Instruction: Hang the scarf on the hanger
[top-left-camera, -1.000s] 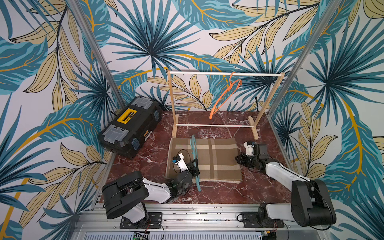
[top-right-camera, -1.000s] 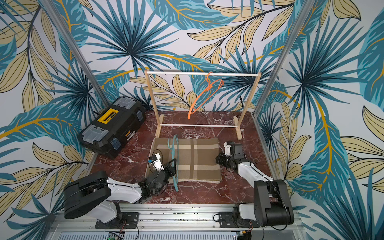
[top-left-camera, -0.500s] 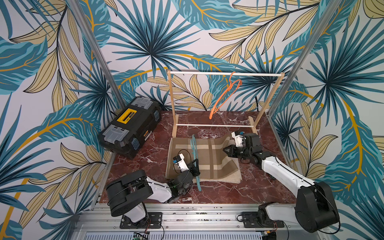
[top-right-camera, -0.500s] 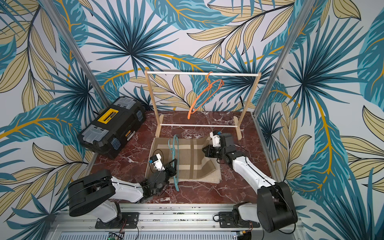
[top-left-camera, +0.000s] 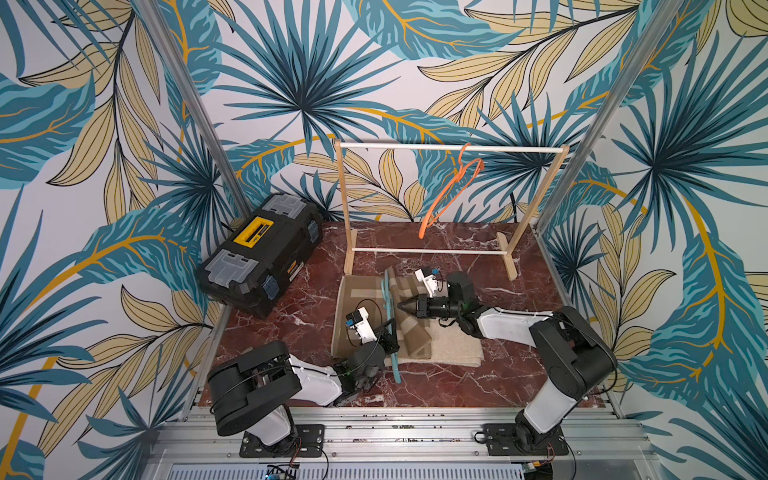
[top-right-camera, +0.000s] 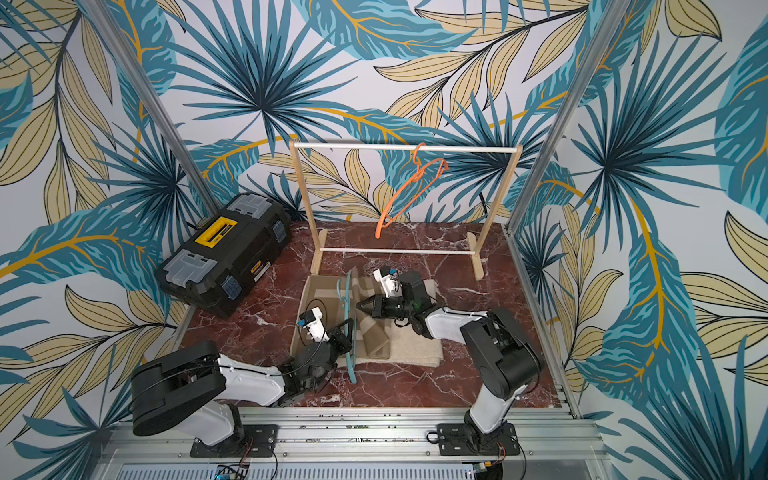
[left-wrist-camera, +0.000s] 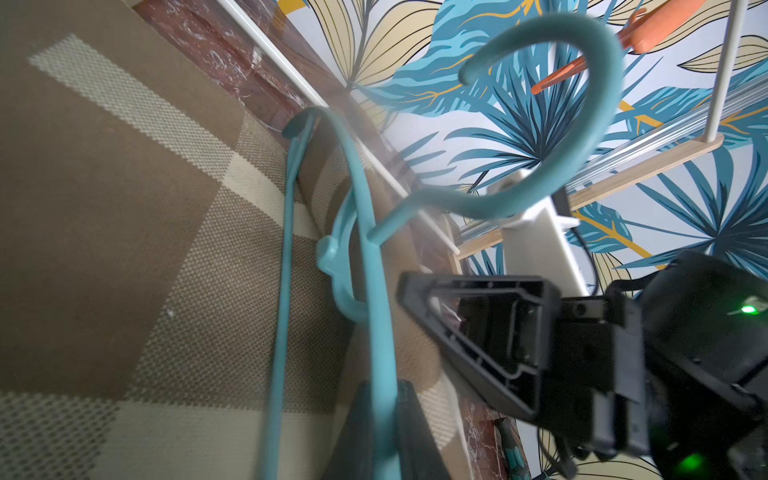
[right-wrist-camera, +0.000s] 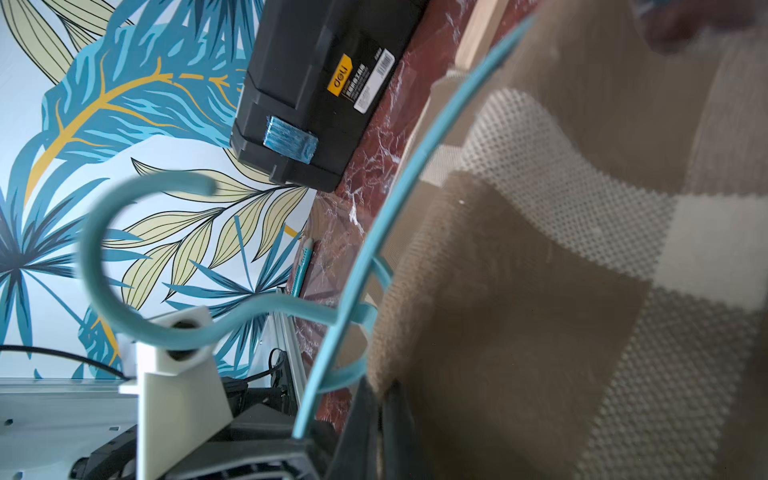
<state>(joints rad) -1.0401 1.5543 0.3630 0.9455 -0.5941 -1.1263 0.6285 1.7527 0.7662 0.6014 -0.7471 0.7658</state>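
R gripper is pinched fully shut on a lifted fold of the scarf, tips just beside the teal hanger. L gripper is clamped tight on the hanger's sloping arm, holding it on edge. Rest of the scarf lies flat on the marble table, under the hanger and spread to both sides of it. Wooden rack w/ an orange hanger stands beyond the teal hanger; toolbox is well apart from it on L's side. Step looks like threading cloth thru the hanger's opening. To do it well: L holds the frame steady, opening facing R. R goes in above the bottom bar, clear of the small inner loop, w/o letting cloth drag twist the hanger out of L's grip.
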